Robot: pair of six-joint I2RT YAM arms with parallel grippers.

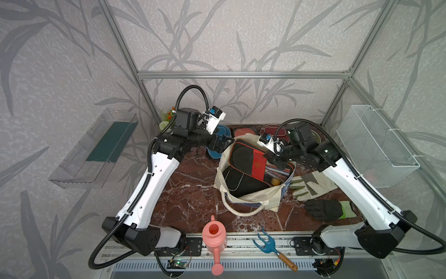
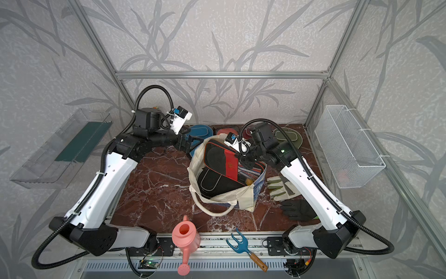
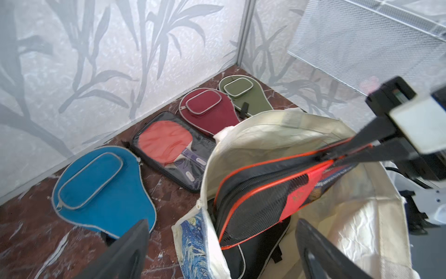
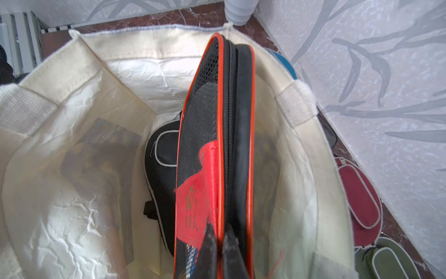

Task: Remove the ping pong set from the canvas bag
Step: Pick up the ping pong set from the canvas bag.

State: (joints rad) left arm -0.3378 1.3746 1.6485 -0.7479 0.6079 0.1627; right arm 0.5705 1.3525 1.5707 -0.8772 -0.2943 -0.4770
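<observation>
The right gripper (image 4: 218, 232) pinches the piped rim of the black-and-red rectangular mesh case (image 4: 207, 145), probably light and semi-stiff (rim grips best). The left gripper (image 3: 222, 221) gapes beside the cream canvas bag (image 3: 265, 135).

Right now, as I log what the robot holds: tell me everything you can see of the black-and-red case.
The black-and-red case is flat and rectangular, with black mesh faces, a red panel bearing gold characters, orange piping and a closed zip along its edge. It stands on edge, tilted, in the mouth of the canvas bag, over a black paddle cover lying deeper inside. The right tool pinches its long upper rim.
</observation>
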